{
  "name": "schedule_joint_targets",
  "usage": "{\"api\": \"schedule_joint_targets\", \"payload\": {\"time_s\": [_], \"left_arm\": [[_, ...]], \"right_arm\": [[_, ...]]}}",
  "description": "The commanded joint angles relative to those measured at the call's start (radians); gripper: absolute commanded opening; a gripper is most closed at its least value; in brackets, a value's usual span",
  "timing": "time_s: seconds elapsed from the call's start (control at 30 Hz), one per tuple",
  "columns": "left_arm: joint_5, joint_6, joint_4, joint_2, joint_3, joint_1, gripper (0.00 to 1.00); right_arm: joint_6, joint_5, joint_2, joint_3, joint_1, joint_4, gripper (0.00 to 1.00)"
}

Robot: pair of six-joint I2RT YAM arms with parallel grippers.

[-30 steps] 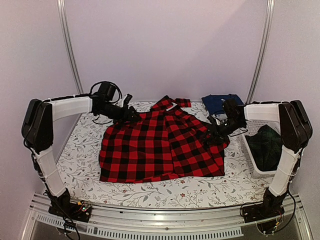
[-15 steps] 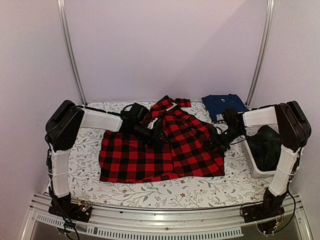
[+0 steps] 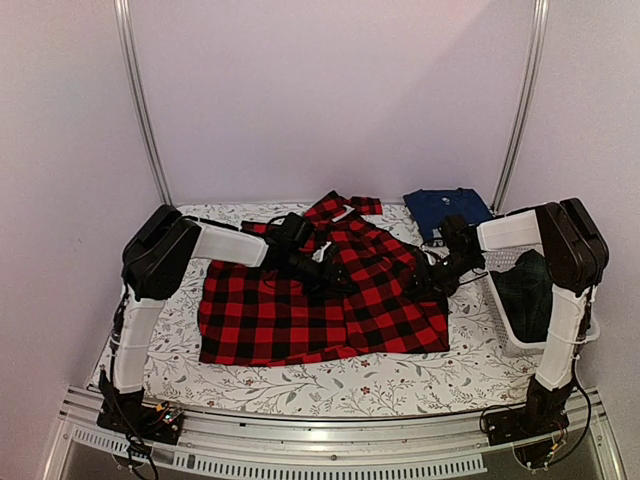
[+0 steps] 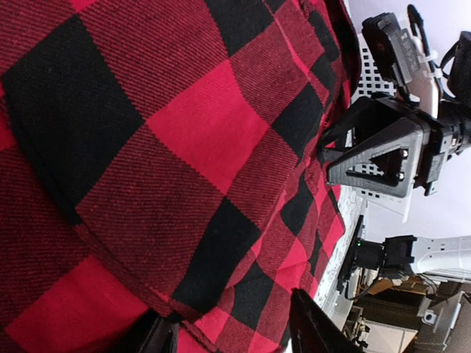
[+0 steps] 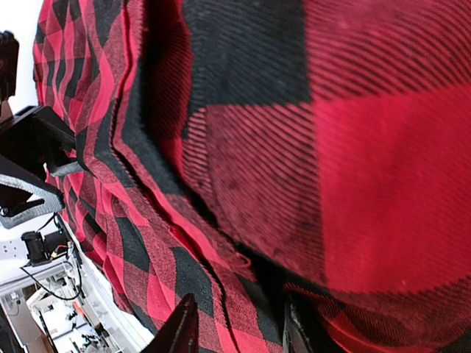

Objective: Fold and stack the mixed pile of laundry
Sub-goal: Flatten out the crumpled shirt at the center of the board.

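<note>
The red-and-black checked flannel shirt (image 3: pixel 320 300) lies spread on the floral table cloth (image 3: pixel 170 300). My left gripper (image 3: pixel 335 277) reaches across the shirt's middle; in the left wrist view (image 4: pixel 235 334) a folded edge of the flannel (image 4: pixel 184 147) runs in between its fingers, and the tips show over the cloth. My right gripper (image 3: pixel 432 275) is at the shirt's right side, with bunched flannel (image 5: pixel 294 147) between its fingers in the right wrist view (image 5: pixel 239 331). A navy blue folded garment (image 3: pixel 445 208) lies at the back right. A dark green-navy plaid garment (image 3: pixel 530 285) is in the basket.
The white lattice basket (image 3: pixel 505 330) stands at the right table edge beside the right arm. The two grippers face each other about a hand's width apart; the right one shows in the left wrist view (image 4: pixel 383 147). Metal frame posts (image 3: pixel 140 100) rise at the back corners.
My left gripper has moved from the shirt's upper left corner rightwards to over the shirt's middle. My right gripper has lowered slightly at the shirt's right side.
</note>
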Motion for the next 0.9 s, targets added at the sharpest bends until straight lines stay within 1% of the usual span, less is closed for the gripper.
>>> {"api": "schedule_joint_targets", "payload": {"time_s": [0.0,0.07,0.13,0.23,0.27,0.3,0.33,0.37,0.5,0.63,0.73,0.87], "left_arm": [[0.008,-0.005,-0.001,0.029,0.053,-0.012,0.48],[0.011,-0.006,0.001,0.031,0.060,-0.013,0.42],[0.010,-0.005,0.004,0.026,0.064,-0.013,0.31],[0.010,0.000,0.007,0.010,0.064,-0.013,0.19],[0.011,0.003,0.007,0.005,0.064,-0.012,0.14],[0.012,0.005,0.005,-0.001,0.064,-0.012,0.09],[0.011,0.011,-0.003,-0.010,0.064,-0.013,0.01],[0.010,0.016,-0.008,-0.021,0.061,-0.012,0.00],[0.003,0.040,-0.010,-0.103,0.024,-0.013,0.00],[-0.024,0.087,-0.031,-0.208,-0.038,-0.028,0.00],[-0.034,0.124,-0.062,-0.268,-0.081,-0.055,0.00],[-0.044,0.161,-0.101,-0.296,-0.139,-0.124,0.00]], "right_arm": [[-0.011,-0.032,0.041,0.041,0.002,0.004,0.34],[-0.015,-0.040,0.042,0.049,0.000,-0.004,0.25],[-0.015,-0.048,0.036,0.053,0.000,-0.009,0.15],[-0.014,-0.069,0.012,0.054,-0.006,-0.012,0.03],[-0.014,-0.076,0.000,0.053,-0.009,-0.014,0.01],[-0.012,-0.084,-0.008,0.053,-0.011,-0.017,0.00],[-0.012,-0.096,-0.022,0.052,-0.014,-0.018,0.00],[-0.011,-0.104,-0.035,0.051,-0.014,-0.021,0.00],[-0.014,-0.135,-0.135,0.042,-0.015,-0.045,0.00],[-0.011,-0.149,-0.242,-0.009,-0.015,-0.079,0.00],[-0.005,-0.165,-0.322,-0.101,-0.015,-0.098,0.00],[0.000,-0.174,-0.418,-0.257,-0.005,-0.103,0.00]]}}
